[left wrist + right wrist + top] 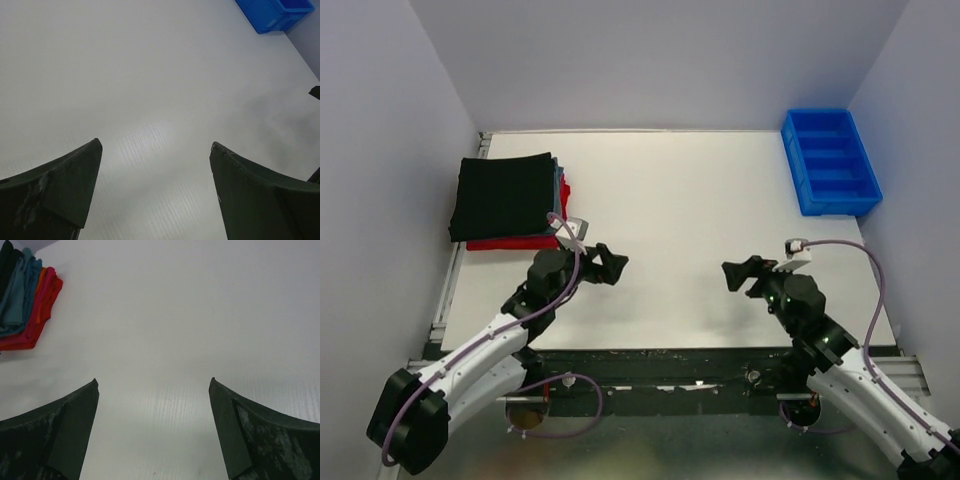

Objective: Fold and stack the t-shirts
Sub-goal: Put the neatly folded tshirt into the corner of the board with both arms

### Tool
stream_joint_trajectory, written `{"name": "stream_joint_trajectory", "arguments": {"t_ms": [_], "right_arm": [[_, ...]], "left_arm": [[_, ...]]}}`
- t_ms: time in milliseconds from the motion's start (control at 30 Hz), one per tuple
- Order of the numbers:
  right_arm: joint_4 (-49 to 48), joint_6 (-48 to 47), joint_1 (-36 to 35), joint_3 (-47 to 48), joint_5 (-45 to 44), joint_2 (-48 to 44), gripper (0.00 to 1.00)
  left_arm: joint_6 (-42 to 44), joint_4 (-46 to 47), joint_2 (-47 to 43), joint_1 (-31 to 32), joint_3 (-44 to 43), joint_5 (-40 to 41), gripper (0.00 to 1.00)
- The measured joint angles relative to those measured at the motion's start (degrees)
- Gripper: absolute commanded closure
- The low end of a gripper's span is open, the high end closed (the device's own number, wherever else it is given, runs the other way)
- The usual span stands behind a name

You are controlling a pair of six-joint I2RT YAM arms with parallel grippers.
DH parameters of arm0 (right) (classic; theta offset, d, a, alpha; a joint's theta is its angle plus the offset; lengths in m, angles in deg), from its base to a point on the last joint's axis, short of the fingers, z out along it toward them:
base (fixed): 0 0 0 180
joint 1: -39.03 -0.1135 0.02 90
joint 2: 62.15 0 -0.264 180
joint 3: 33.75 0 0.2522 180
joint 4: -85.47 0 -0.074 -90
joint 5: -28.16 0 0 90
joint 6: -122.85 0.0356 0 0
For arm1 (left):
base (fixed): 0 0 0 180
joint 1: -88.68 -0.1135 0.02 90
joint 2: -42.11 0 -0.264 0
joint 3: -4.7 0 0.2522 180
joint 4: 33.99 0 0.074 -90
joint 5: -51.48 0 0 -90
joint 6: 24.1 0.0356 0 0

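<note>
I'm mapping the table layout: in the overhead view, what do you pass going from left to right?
Stack of folded t-shirts → left gripper → right gripper → blue bin.

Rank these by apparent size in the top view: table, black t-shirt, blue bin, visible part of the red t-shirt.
1. table
2. black t-shirt and blue bin: they look about alike, so not ranked
3. red t-shirt: only a thin edge shows under the stack
</note>
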Motion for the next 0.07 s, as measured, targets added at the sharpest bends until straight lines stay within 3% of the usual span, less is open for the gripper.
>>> {"name": "stream_joint_trajectory", "arguments": {"t_ms": [67], "right_arm": [[0.0,0.0,0.0,-0.2,0.0,-0.1,0.0]], "left_arm": [[0.0,0.1,-0.3,0.0,0.1,0.0,0.01]]}}
